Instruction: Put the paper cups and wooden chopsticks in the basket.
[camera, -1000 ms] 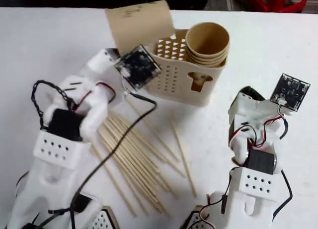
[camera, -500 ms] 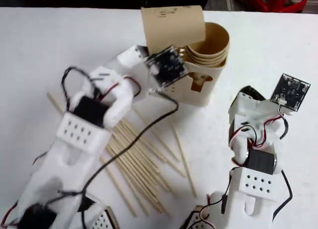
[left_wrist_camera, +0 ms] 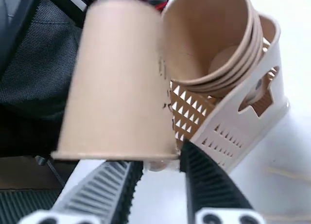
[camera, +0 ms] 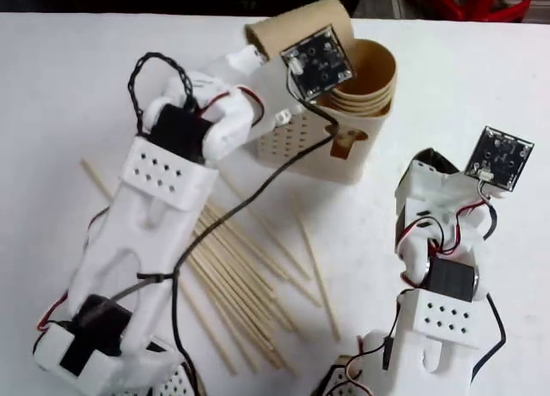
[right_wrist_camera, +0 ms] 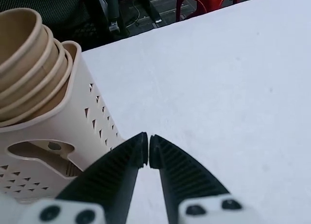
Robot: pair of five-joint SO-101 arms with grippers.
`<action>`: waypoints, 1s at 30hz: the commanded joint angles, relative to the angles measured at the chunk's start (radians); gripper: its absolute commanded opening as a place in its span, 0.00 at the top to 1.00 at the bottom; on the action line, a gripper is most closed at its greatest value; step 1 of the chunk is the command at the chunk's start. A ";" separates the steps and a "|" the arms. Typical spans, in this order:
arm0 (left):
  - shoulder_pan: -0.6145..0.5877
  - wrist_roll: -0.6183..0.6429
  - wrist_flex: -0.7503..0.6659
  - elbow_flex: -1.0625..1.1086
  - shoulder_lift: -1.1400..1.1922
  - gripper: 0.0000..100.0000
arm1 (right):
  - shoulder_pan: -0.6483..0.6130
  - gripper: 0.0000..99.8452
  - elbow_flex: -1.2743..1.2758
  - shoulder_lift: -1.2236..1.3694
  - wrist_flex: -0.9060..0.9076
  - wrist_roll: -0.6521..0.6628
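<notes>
Cream plastic basket (camera: 288, 138), its walls pierced with small triangles and one wall cut with a keyhole-shaped handle slot, stands at the far side of a white table (camera: 77, 78). One end of it holds a stack of nested tan paper cups (camera: 371, 65), mouths up and leaning slightly outward; several rims show one inside another.

A single tan paper cup (left_wrist_camera: 116, 83) hangs over the basket's other end, just beside the stack. It is tipped with its closed base pointing away from the arm and its mouth toward the left gripper (left_wrist_camera: 160, 163). That gripper's ribbed black jaws are closed on the cup's rim. Whether the cup touches the basket wall cannot be told.

The right gripper (right_wrist_camera: 148, 151) sits low over the table, just beside the basket's slotted wall, with its jaws shut tip to tip and nothing between them.

Pale wooden chopsticks (camera: 236, 276) lie loose on the table in a fanned heap in front of the basket, none of them inside it.

Faint dark print runs down the held cup's side (too blurred to read).

In the high view a small dark camera board (camera: 318, 61) on the left arm's wrist covers much of the held cup and the basket's open end, so that compartment's floor is hidden. The left arm also lies across part of the chopstick heap, and both arms are cut off at the near edge.
</notes>
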 commanded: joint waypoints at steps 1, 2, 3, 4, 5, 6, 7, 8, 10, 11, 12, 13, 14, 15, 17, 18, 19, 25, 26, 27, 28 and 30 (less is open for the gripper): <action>0.039 -0.009 0.008 -0.094 -0.002 0.84 | 0.001 0.98 -0.008 -0.013 -0.019 0.014; 0.039 -0.009 0.006 -0.095 -0.002 0.83 | 0.001 0.98 -0.008 -0.013 -0.019 0.014; 0.041 -0.009 0.002 -0.095 -0.002 0.83 | 0.001 0.98 -0.008 -0.013 -0.019 0.014; 0.044 -0.009 0.002 -0.095 -0.002 0.83 | 0.001 0.98 -0.008 -0.013 -0.019 0.014; 0.047 -0.009 0.002 -0.095 -0.002 0.83 | 0.001 0.98 -0.008 -0.013 -0.019 0.014; 0.048 -0.009 0.002 -0.092 -0.001 0.83 | 0.001 0.98 -0.008 -0.013 -0.019 0.014; 0.050 -0.009 0.002 -0.089 -0.001 0.83 | 0.001 0.98 -0.008 -0.013 -0.019 0.014; 0.051 -0.005 0.002 -0.087 -0.001 0.83 | 0.001 0.98 -0.008 -0.013 -0.019 0.014; 0.051 -0.003 0.003 -0.086 0.001 0.84 | 0.001 0.98 -0.008 -0.013 -0.019 0.014; 0.050 -0.003 0.005 -0.086 0.001 0.84 | 0.001 0.98 -0.008 -0.013 -0.019 0.014; 0.048 -0.003 0.008 -0.084 0.001 0.84 | 0.001 0.98 -0.008 -0.013 -0.019 0.014; 0.048 -0.002 0.008 -0.084 0.001 0.84 | 0.001 0.98 -0.008 -0.013 -0.019 0.014; 0.045 -0.002 0.008 -0.084 0.001 0.84 | 0.001 0.98 -0.008 -0.013 -0.019 0.014; 0.044 -0.002 0.008 -0.084 0.001 0.84 | 0.001 0.98 -0.008 -0.013 -0.019 0.014; 0.042 -0.002 0.002 -0.084 0.001 0.83 | 0.001 0.98 -0.008 -0.013 -0.019 0.014; 0.042 -0.002 -0.002 -0.084 0.001 0.83 | 0.001 0.98 -0.008 -0.013 -0.019 0.014; 0.042 -0.002 -0.008 -0.086 0.002 0.83 | 0.001 0.98 -0.008 -0.013 -0.019 0.014; 0.042 -0.009 -0.037 -0.098 0.088 0.83 | 0.001 0.98 -0.008 -0.013 -0.019 0.014; 0.041 -0.009 -0.031 -0.114 0.110 0.82 | 0.001 0.98 -0.008 -0.013 -0.019 0.014; 0.033 -0.003 -0.026 -0.137 0.133 0.81 | 0.001 0.98 -0.008 -0.013 -0.019 0.014; 0.024 -0.003 -0.014 -0.161 0.157 0.80 | 0.001 0.98 -0.008 -0.013 -0.019 0.014; 0.012 -0.003 0.015 -0.232 0.209 0.80 | 0.001 0.98 -0.008 -0.013 -0.019 0.014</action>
